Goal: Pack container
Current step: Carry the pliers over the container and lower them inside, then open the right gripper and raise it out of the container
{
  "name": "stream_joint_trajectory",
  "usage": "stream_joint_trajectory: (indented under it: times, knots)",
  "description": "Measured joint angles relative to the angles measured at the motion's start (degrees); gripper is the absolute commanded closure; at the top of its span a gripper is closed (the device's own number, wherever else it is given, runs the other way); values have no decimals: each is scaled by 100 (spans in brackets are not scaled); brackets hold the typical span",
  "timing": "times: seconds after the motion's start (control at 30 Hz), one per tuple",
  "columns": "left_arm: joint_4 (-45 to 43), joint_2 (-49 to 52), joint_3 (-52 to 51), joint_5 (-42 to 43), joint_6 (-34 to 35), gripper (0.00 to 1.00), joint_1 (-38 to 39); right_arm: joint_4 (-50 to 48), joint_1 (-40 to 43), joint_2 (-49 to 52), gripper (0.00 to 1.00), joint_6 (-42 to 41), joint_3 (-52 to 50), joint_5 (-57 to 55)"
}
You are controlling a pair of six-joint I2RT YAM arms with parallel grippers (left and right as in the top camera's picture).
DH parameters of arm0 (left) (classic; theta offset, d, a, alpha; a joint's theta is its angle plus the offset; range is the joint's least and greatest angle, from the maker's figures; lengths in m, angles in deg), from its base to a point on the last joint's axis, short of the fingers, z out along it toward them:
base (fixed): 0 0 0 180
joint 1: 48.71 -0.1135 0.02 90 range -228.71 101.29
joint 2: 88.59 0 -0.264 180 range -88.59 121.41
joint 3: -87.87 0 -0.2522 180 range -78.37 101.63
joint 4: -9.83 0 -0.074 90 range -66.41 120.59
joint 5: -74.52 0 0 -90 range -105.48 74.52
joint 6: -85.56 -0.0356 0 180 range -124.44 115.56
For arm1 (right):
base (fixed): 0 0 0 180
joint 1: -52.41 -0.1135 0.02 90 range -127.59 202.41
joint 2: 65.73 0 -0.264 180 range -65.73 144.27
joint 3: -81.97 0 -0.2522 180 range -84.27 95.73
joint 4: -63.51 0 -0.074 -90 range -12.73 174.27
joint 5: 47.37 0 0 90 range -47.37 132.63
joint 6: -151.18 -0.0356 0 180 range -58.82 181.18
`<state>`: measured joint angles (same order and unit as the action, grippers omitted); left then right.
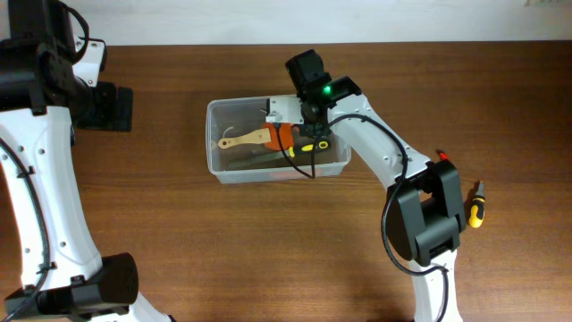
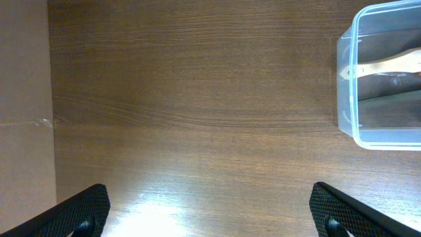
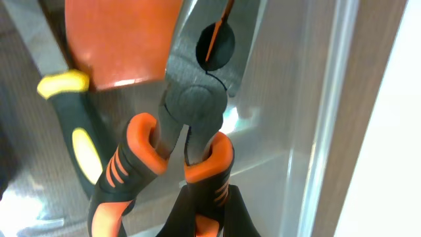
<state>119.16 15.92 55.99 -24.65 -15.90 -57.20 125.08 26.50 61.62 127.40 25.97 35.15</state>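
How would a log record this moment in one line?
task: pack container | right gripper: shut on pliers, in container | left gripper: open, empty, above table | screwdriver: on table

The clear container, upright and open on top
We see a rectangular bin of translucent plastic with rounded corners and a rim. Its long side runs left to right, and some hand tools lie inside it.

Left fingers spread wide, right fingers clamped
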Motion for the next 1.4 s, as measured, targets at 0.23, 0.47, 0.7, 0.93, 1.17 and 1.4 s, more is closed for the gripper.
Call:
stream_joint_trajectory:
  times: [0.23, 0.47, 0.7, 0.93, 1.17, 1.4]
  knots:
    - [0, 0, 0, 0, 0, 1, 0, 321, -15, 2, 96, -48, 0, -7]
    - [0, 0, 0, 0, 0, 1, -2, 247, -549, 2, 96, -48, 0, -13]
    - [0, 0, 0, 0, 0, 1, 0, 129, -1054, 2, 96, -44, 0, 111]
    - [0, 0, 0, 0, 0, 1, -2, 122, -1235, 2, 87, -92, 0, 155]
    - [0, 0, 0, 0, 0, 1, -2, 144, -1235, 2, 1, -203, 0, -184]
    - [0, 0, 0, 0, 0, 1, 0, 205, -1233, -127, 1, -1270, 2, -859]
